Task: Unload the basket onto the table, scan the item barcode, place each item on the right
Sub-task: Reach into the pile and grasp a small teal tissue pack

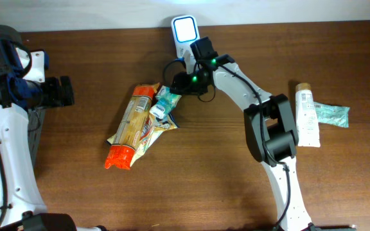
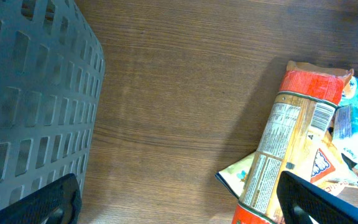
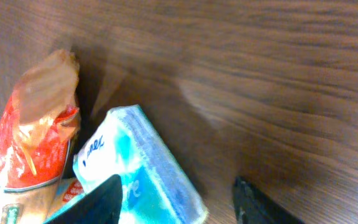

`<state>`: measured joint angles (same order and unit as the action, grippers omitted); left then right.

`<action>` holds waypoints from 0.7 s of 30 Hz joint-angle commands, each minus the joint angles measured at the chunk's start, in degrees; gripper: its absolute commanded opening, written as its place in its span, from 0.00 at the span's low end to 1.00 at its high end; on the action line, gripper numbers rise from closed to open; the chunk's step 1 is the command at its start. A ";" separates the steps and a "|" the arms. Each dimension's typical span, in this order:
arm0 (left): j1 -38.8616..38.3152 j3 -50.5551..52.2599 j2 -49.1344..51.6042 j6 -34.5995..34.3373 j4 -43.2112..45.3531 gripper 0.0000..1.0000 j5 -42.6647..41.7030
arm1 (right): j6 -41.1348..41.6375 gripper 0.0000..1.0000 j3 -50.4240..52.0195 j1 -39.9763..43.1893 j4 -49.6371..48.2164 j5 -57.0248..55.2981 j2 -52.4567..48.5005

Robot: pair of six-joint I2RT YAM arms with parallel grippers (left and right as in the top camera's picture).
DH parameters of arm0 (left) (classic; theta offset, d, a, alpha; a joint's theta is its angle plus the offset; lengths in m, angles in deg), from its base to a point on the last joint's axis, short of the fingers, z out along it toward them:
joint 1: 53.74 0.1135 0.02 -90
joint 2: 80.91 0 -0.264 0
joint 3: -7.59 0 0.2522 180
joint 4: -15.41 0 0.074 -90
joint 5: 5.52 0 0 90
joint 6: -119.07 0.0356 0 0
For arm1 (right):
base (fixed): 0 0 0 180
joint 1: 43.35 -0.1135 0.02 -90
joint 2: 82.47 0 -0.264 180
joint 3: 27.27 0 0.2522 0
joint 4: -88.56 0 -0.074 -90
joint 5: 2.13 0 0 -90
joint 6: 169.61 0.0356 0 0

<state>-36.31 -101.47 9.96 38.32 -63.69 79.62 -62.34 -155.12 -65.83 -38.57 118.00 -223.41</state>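
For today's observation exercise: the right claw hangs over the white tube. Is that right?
No. The right claw hangs over the blue-and-white packet, as the right wrist view shows; the white tube lies apart, untouched.

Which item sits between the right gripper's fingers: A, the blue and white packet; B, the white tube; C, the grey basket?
A: in the right wrist view the blue and white packet lies between the fingers of the right gripper, next to the orange bag.
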 commanded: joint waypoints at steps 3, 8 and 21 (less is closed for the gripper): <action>0.26 -0.42 -0.13 0.70 0.09 0.99 0.00 | -2.03 0.36 0.55 -1.60 1.33 0.74 -2.99; 0.26 -0.42 -0.13 0.72 0.09 0.99 0.00 | -2.62 0.11 1.68 -1.62 2.78 0.04 -3.02; 0.26 -0.42 -0.13 0.72 0.09 0.99 0.00 | -15.96 0.04 1.51 4.61 26.80 -11.91 10.10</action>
<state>-36.31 -101.47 9.96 38.32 -63.69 79.62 -74.14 -153.61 -61.00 -15.75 113.45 -216.83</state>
